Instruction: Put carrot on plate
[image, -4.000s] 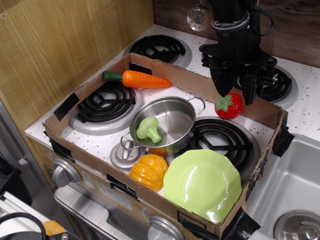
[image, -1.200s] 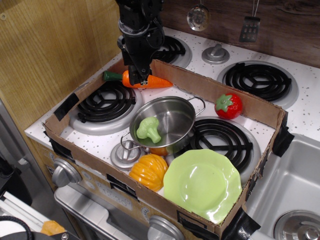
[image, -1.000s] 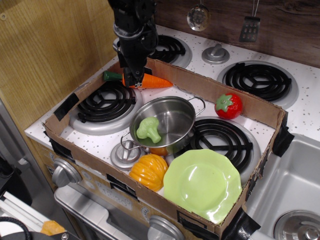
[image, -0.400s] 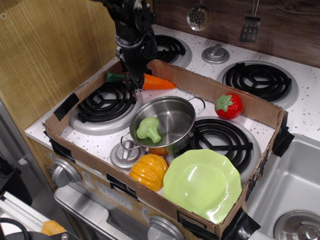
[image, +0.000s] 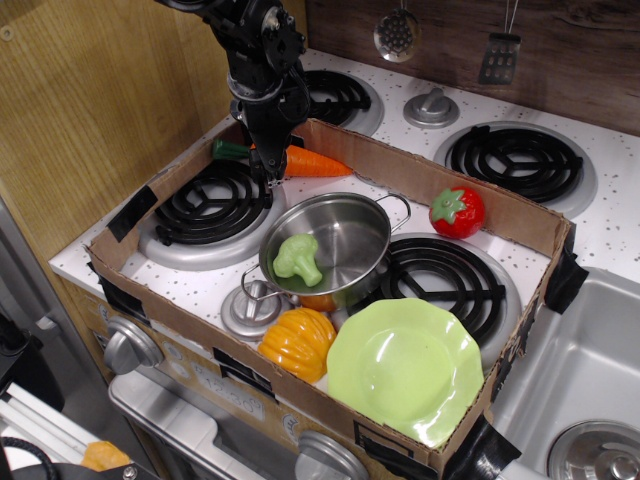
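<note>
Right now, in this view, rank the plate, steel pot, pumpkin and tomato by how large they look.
1. Plate, clearly widest, though nearest the camera.
2. Steel pot.
3. Pumpkin.
4. Tomato, smallest, but it sits farther back, so its gap to the pumpkin is unsure.

Glossy orange carrot (image: 312, 162) lies at the box's back edge; lime-green plate (image: 408, 368) sits front-right

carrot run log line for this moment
phase: grasp | gripper at carrot, closure unclear | plate empty
</note>
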